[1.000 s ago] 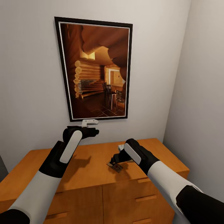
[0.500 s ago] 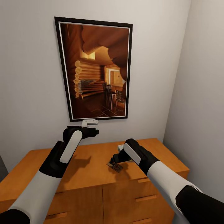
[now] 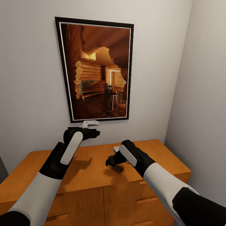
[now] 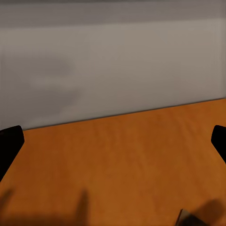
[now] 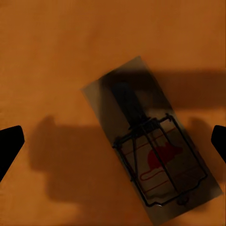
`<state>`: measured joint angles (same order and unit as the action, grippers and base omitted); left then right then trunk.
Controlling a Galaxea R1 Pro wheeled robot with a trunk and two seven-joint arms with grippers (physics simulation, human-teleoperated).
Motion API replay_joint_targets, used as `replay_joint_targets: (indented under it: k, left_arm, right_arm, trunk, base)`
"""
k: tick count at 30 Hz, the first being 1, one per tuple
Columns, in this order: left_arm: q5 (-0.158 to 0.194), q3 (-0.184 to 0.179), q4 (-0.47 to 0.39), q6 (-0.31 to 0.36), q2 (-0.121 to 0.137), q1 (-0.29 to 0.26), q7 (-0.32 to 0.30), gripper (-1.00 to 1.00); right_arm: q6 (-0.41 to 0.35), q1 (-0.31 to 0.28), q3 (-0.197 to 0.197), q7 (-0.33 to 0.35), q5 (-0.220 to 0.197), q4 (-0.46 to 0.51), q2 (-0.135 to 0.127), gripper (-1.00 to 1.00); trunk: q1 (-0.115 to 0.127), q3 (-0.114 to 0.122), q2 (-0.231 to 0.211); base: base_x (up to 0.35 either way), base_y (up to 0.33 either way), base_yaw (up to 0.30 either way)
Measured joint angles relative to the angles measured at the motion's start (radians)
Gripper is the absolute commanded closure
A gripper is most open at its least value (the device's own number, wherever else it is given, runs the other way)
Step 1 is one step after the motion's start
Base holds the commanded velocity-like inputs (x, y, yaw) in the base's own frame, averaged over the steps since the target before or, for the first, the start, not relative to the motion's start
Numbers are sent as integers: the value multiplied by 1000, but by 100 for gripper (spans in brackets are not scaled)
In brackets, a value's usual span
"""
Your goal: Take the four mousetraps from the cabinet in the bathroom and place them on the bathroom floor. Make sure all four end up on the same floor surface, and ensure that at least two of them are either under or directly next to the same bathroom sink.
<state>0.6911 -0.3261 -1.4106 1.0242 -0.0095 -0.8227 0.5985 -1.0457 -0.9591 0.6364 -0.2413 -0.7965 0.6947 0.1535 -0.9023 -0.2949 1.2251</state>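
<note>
orange-brown cabinet [image 3: 88,175], dark brown mousetrap [image 5: 153,155] with red mouse print

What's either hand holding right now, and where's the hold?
Nothing. The right hand hangs open over the mousetrap, which lies flat on the cabinet between the spread fingers, untouched. The left hand is open over bare cabinet top.
</note>
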Motion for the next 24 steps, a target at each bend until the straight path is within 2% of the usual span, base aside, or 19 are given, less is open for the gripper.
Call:
replay_joint_targets:
  k: [24]
  left_arm:
    - [0, 0, 0, -1, 0, 0, 0, -100]
  right_arm:
    - [0, 0, 0, 0, 0, -10, 4, -100]
  trunk:
    - [0, 0, 0]
  base:
    - [0, 0, 0]
